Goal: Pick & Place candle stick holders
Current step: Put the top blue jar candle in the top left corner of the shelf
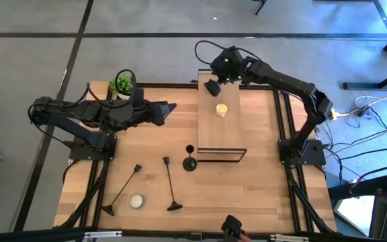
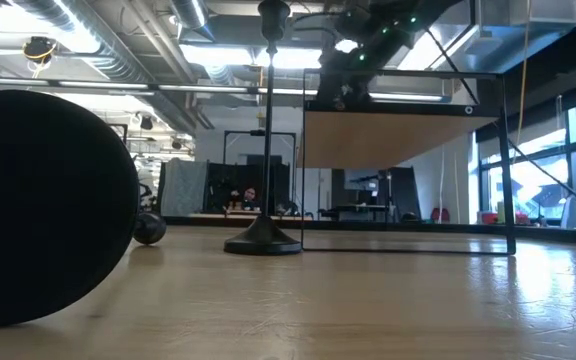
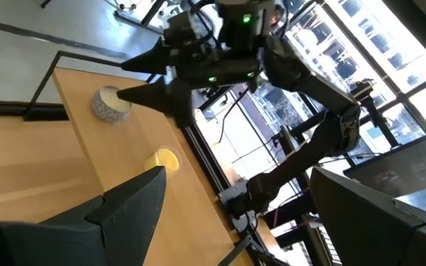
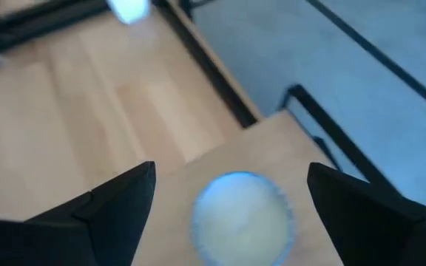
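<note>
One black candle stick holder [image 1: 190, 161] stands upright on its round base beside the raised shelf's near left corner; in the low view its stem [image 2: 268, 130] rises from that base. Two more holders [image 1: 123, 190] [image 1: 170, 183] lie flat on the table near the front edge. My right gripper [image 1: 212, 87] hangs open over the shelf's far end, its fingers on either side of a small pale candle [image 4: 241, 218] below them, touching nothing. My left gripper [image 1: 172, 107] is open and held above the table's left half, pointing toward the shelf.
The raised wooden shelf [image 1: 207, 134] on a black wire frame carries a yellow candle [image 1: 222, 109] and the pale candle [image 3: 109, 106]. A white candle [image 1: 136, 200] lies near the front left. A small green plant [image 1: 123, 84] stands at the far left edge.
</note>
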{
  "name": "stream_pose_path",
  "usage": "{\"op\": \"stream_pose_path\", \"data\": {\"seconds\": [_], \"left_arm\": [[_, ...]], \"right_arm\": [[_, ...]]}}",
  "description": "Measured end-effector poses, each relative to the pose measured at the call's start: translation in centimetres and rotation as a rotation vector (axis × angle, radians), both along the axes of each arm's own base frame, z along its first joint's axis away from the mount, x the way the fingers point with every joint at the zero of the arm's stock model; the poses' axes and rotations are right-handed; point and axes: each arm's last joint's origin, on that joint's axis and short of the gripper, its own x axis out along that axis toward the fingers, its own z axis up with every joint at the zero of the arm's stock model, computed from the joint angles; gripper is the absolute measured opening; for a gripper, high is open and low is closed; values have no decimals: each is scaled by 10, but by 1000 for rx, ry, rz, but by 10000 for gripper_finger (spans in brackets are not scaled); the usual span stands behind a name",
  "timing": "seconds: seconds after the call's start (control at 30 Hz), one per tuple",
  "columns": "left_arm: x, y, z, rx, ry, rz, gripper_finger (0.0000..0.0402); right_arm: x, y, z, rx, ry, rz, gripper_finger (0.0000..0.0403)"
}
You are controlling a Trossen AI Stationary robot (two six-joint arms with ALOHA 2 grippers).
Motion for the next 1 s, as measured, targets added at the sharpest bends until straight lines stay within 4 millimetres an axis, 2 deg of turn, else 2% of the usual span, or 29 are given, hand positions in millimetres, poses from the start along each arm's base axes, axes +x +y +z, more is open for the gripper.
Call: {"op": "stream_pose_path", "data": {"seconds": [0.13, 0.23, 0.33, 0.43, 0.57, 0.63, 0.77, 1.0], "left_arm": [[0, -1, 0, -4, 4, -29, 331], [1, -1, 0, 0, 9, -43, 331], [1, -1, 0, 10, 17, -54, 331], [1, -1, 0, 21, 24, -57, 331], [1, -1, 0, 38, 34, -61, 331], [1, -1, 0, 41, 36, -61, 331], [1, -1, 0, 54, 44, -65, 331], [3, -6, -3, 78, 64, -57, 331]], "right_arm": [[-11, 17, 15, 35, 4, 50, 336], [-25, 31, 18, 76, 98, 114, 300], [-35, 41, 16, 127, 183, 191, 241], [-37, 44, 14, 123, 218, 240, 166], [-30, 40, 17, 55, 178, 216, 56], [-28, 37, 18, 18, 167, 179, 17], [-27, 33, 15, 15, 183, 109, 5], [-17, 27, -17, 137, 306, 115, 3]]}}
